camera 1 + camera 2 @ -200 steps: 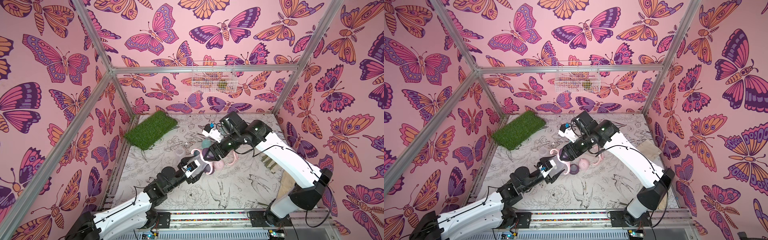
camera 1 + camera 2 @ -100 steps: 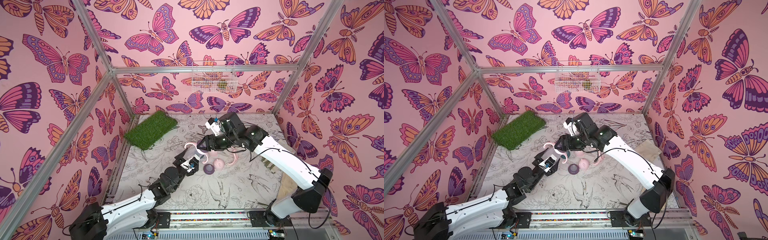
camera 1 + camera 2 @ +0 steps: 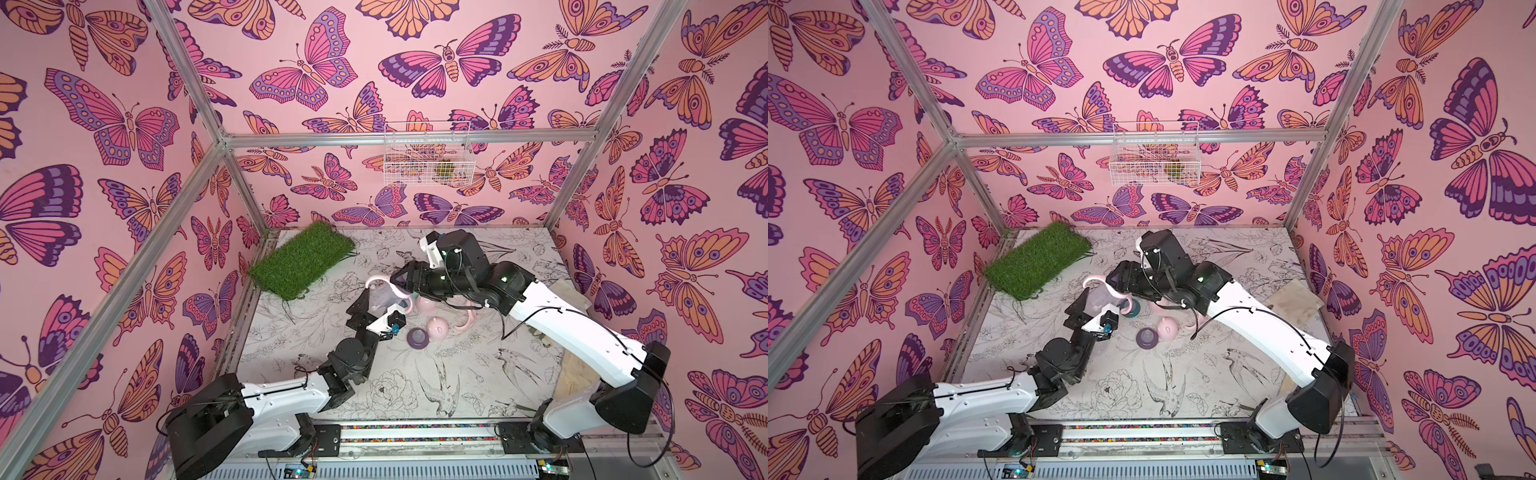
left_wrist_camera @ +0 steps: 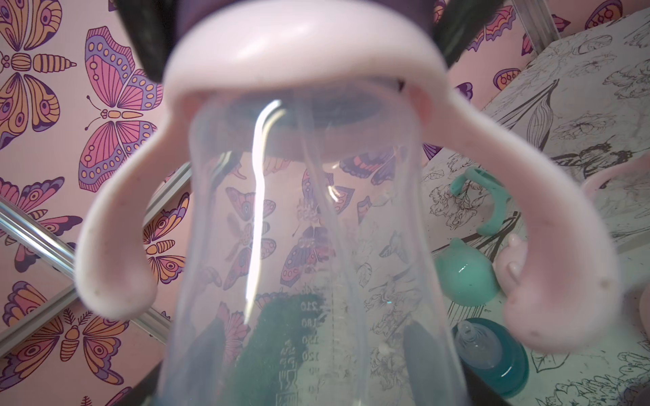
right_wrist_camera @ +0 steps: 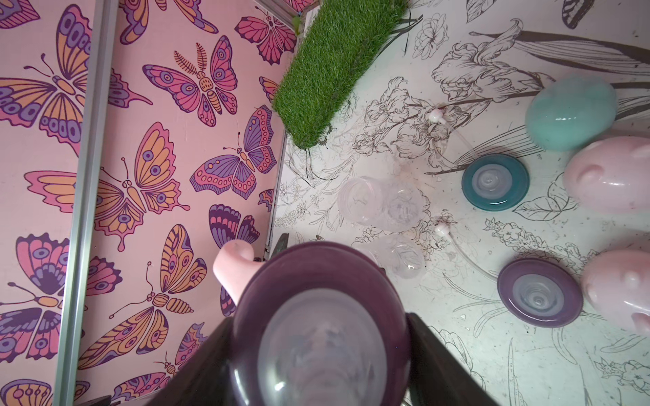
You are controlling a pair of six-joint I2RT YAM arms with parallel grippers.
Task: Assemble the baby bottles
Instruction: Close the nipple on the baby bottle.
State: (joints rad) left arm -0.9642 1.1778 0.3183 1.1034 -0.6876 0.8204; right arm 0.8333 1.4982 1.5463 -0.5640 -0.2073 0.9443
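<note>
One of the baby bottles point(image 4: 309, 246), clear and fitted with a pink two-handled ring point(image 4: 302, 52), hangs above the table in both top views point(image 3: 384, 300) point(image 3: 1098, 297). My left gripper point(image 4: 313, 369) is shut on its body; dark fingers point(image 4: 418, 351) show through the plastic. My right gripper point(image 5: 320, 355) is shut on the purple nipple collar point(image 5: 316, 277) on the bottle's neck, one pink handle point(image 5: 234, 270) sticking out beside it. In a top view the right gripper point(image 3: 403, 279) meets the left gripper point(image 3: 374, 307) over the bottle.
On the table lie two clear bottles point(image 5: 380, 204) point(image 5: 404, 256), a teal collar point(image 5: 495, 182), a purple collar point(image 5: 540, 293), a teal cap point(image 5: 569, 112), two pink caps point(image 5: 612, 175) point(image 5: 622, 288) and a teal handle ring point(image 4: 485, 200). A grass mat point(image 3: 305, 259) lies back left.
Both grippers, joined on the bottle, have moved up and to the left, away from the loose parts. The right wrist has turned toward the bottle's top.
</note>
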